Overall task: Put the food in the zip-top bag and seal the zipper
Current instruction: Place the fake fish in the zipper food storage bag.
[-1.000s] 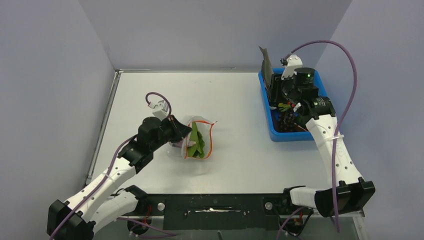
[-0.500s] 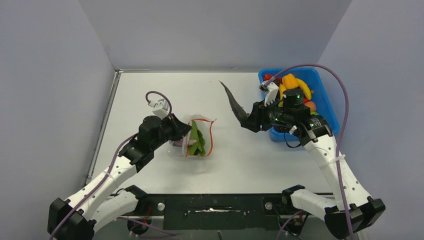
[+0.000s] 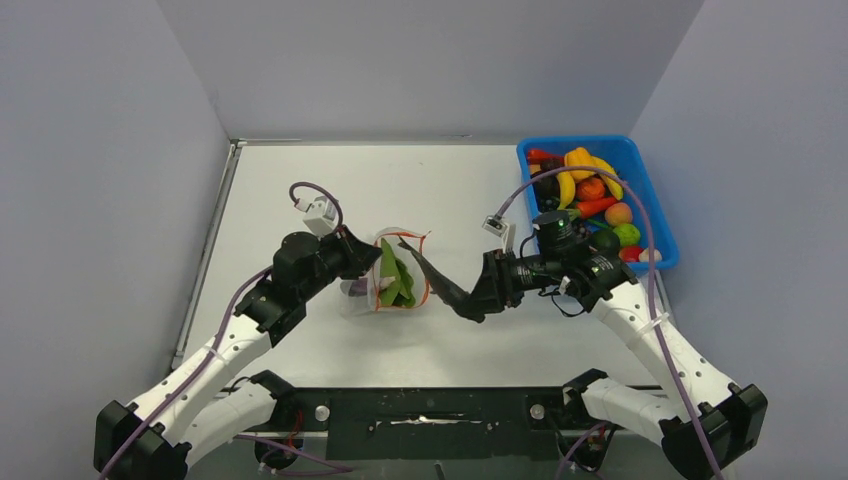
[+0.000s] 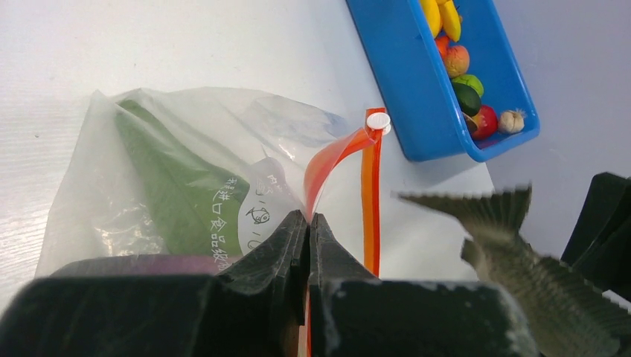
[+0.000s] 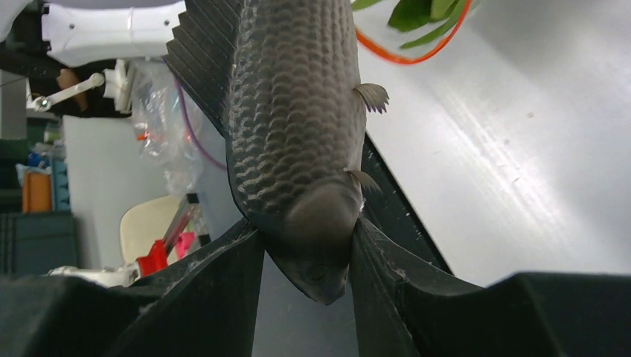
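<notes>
My right gripper (image 5: 305, 230), clamped on the head of a grey fish (image 5: 290, 111), has come from the blue bin (image 4: 402, 89) to the zip-top bag (image 3: 400, 290) mid-table, whose zipper (image 4: 370, 178) my left gripper (image 4: 307, 223) pinches tight; whether the fish's tail touches the bag, I cannot tell.

left arm (image 3: 240, 335): stretched toward frame centre-left
left gripper (image 4: 307, 220): jaws pinched tight
right arm (image 3: 650, 330): elbow folded, wrist swung toward centre
right gripper (image 5: 305, 234): jaws part-spread, clamping
</notes>
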### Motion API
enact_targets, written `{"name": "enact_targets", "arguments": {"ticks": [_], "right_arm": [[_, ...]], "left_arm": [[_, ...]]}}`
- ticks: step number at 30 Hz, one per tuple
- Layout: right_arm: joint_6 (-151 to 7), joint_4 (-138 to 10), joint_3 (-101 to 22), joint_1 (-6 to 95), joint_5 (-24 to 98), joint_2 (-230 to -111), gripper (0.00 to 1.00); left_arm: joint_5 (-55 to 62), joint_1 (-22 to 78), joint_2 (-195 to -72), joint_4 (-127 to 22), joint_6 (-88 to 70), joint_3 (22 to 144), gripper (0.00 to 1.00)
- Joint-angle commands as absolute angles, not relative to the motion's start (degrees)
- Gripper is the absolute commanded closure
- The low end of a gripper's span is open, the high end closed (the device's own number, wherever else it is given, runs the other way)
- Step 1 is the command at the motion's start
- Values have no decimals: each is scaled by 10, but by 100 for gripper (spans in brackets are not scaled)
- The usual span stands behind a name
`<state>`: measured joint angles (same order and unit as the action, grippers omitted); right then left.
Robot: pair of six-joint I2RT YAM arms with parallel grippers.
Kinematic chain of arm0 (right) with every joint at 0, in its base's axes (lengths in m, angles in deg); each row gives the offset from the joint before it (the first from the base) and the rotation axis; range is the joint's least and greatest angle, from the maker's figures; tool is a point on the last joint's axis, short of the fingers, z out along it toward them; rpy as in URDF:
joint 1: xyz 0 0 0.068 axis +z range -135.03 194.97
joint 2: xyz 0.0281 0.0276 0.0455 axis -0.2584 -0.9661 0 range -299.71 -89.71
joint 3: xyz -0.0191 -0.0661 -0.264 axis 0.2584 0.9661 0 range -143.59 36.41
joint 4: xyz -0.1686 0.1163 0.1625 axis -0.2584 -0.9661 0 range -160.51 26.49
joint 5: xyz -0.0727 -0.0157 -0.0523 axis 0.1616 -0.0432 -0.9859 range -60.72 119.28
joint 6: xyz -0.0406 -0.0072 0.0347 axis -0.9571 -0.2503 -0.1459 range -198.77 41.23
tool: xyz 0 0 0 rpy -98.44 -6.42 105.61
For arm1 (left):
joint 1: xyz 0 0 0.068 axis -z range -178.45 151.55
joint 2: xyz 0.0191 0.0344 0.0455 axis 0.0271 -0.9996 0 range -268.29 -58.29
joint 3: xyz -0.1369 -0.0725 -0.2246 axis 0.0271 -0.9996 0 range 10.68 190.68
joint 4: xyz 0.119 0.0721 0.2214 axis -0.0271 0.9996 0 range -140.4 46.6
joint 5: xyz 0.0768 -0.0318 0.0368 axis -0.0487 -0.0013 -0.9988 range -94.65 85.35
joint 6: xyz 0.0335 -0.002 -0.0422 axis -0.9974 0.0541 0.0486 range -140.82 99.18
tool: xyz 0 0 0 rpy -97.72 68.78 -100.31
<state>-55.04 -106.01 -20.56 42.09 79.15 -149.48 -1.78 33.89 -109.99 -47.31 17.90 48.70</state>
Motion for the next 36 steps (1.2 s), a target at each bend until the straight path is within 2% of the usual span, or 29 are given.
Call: {"name": "enact_targets", "arguments": {"ticks": [1,23,36], "right_arm": [[-497,-1018,-171,440,852,-1461,82],[-448,-1035,-286,488,643,-1630,79],[-422,-998,-323,519,599,-1688,75]], "left_arm": [[-14,342,-1093,-525,166,497,100],[100,343,-1062,-605,186,441,100],[147,344,-1086,-644,208,425,100]]}}
